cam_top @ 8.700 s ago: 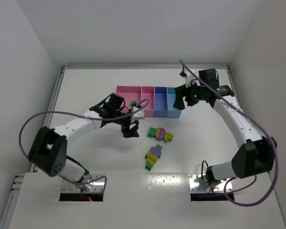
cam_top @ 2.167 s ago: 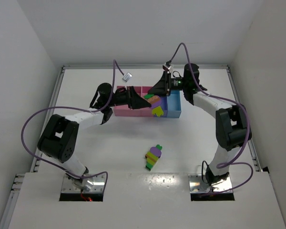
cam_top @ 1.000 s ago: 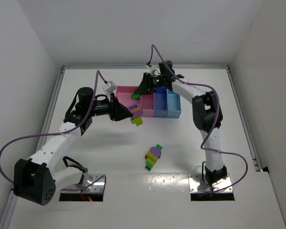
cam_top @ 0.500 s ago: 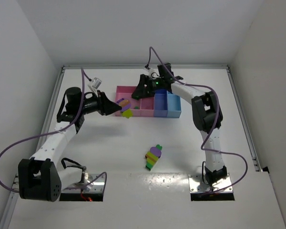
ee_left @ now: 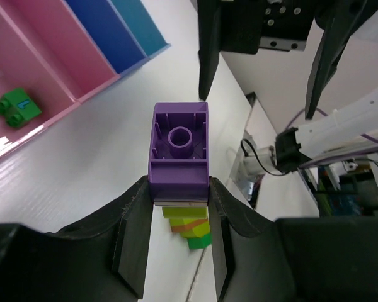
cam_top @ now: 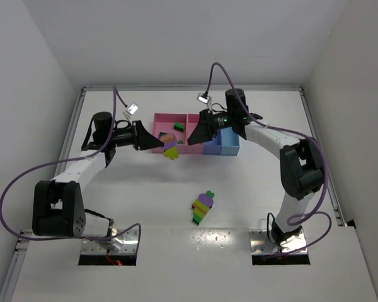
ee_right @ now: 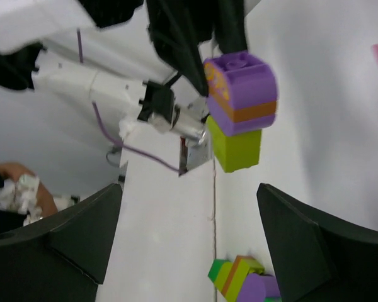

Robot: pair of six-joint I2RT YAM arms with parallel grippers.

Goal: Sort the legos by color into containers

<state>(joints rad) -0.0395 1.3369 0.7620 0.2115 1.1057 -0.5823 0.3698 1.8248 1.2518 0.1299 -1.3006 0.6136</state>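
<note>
My left gripper (cam_top: 156, 143) is shut on a small clump of legos (cam_top: 171, 148), purple on top with orange and yellow-green below, held in the air just in front of the wide pink bin (cam_top: 164, 122). In the left wrist view the clump's purple brick (ee_left: 179, 151) sits tight between the fingers (ee_left: 133, 220). My right gripper (cam_top: 198, 133) hangs open and empty over the narrow pink bin (cam_top: 193, 119), pointing at that clump (ee_right: 239, 104). A dark green lego (cam_top: 178, 126) lies in the wide pink bin. Another multicoloured clump (cam_top: 203, 207) rests on the table.
The blue bin (cam_top: 213, 148) and light blue bin (cam_top: 230, 141) close the row on the right, partly covered by my right arm. White walls ring the table. My right arm's purple cable loops above the bins.
My right gripper opened, left the green lego in the wide pink bin and drew back to the right. My left gripper carried its clump leftwards along the bins' front.
</note>
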